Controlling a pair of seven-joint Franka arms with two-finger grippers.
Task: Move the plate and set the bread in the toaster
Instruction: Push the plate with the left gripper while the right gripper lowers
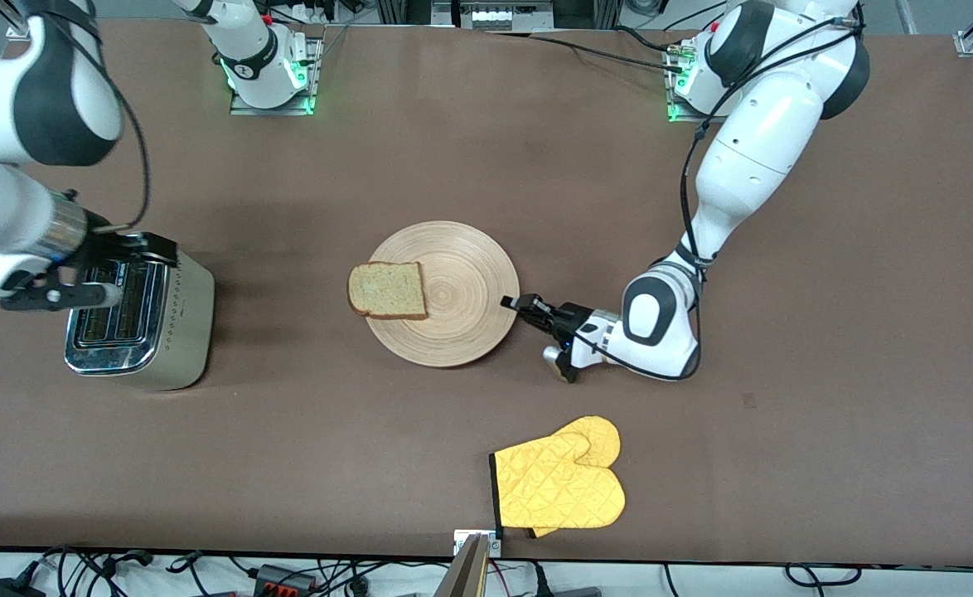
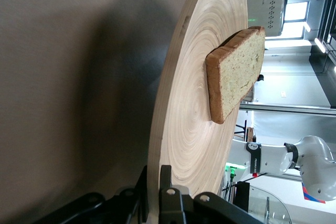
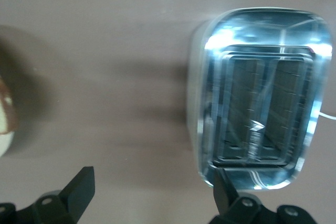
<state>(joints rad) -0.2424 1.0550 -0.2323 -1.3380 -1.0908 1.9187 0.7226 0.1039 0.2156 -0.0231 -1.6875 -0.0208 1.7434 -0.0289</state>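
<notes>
Yellow oven mitt (image 1: 559, 487) lies nearest. Left gripper (image 1: 510, 302) pinches the plate (image 1: 462, 274) by its rim. Bread (image 1: 388, 290) sits on it, soft and light; hold its edges gently. Right gripper (image 1: 93, 269) is spread wide over the toaster (image 1: 180, 332).

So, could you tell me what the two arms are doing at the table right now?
The left gripper is just above the table, shut on the rim of the plate, with the bread lying on the plate's edge toward the right arm's end. The right gripper hangs open over the toaster, both slots empty. A yellow oven mitt lies nearer the front camera.
</notes>
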